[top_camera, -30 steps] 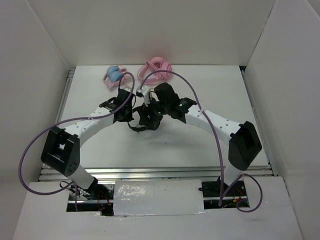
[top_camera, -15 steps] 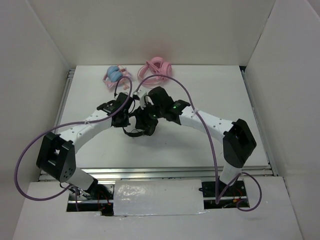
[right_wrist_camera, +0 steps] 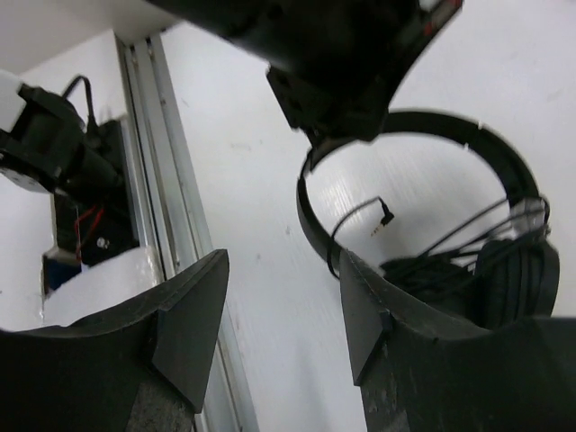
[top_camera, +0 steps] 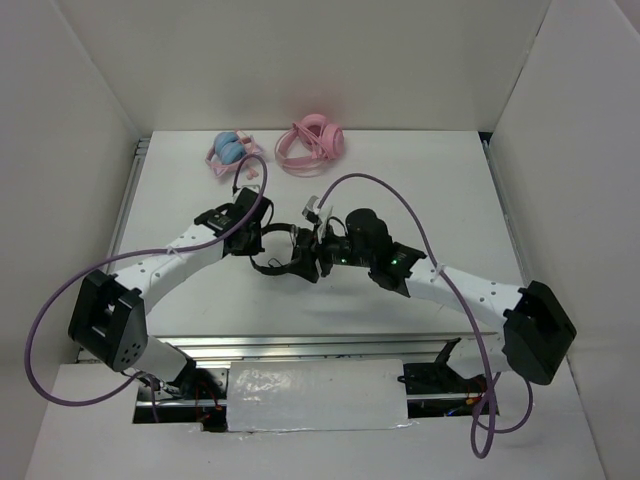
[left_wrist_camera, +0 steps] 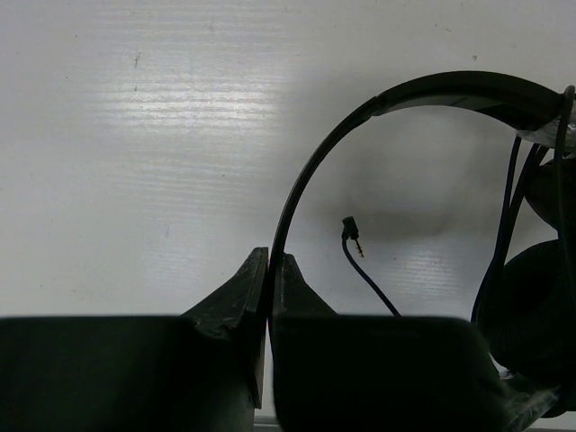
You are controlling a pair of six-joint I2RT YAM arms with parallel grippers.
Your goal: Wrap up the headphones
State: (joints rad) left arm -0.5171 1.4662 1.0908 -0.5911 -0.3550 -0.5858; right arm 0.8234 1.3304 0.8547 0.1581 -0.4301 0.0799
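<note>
Being pinched at the thin headband, the small black on-ear headphones (left_wrist_camera: 450,88) are held near the middle of the white table (top_camera: 430,180) by the left gripper (left_wrist_camera: 268,263), its jaws pressed together on the band. The right gripper (right_wrist_camera: 283,263) is seen just to their right, jaws spread apart. The long thin black cable (left_wrist_camera: 350,232) is bunched by the round black earcups (left_wrist_camera: 535,310).

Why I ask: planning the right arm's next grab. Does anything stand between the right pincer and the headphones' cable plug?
Only the headband of the headphones themselves: its arc curves between the open right pincer and the plug, which sits inside the loop. The left pincer clamps the headband farther along. Nothing else visible intervenes.
</note>
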